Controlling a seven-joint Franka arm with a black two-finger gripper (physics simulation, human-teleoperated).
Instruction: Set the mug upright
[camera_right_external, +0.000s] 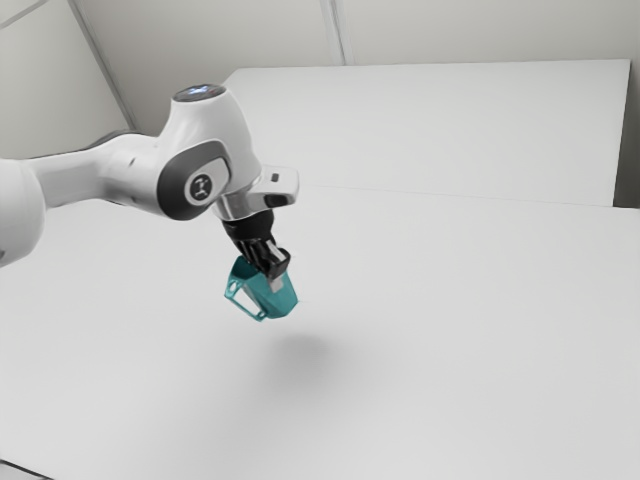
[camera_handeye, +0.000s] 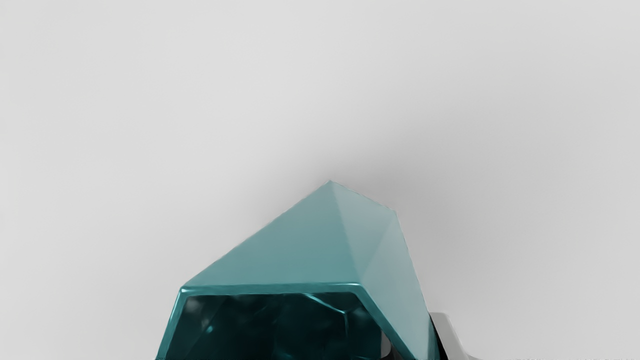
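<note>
Our gripper (camera_right_external: 274, 281) has the mug's wall pinched, one finger inside, the other outside. We see the teal mug (camera_right_external: 279, 302) aloft over the white table (camera_right_external: 450, 330), its shadow (camera_right_external: 300, 350) falling apart from it. Mug tilted, not upright: mouth toward the exterior view's upper left, base toward its lower right. Handle (camera_right_external: 245, 308) on the exterior view's left.

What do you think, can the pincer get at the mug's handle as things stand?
Probably not: the pincer is shut on the raised mug and would likely have to let go before taking another hold.
</note>
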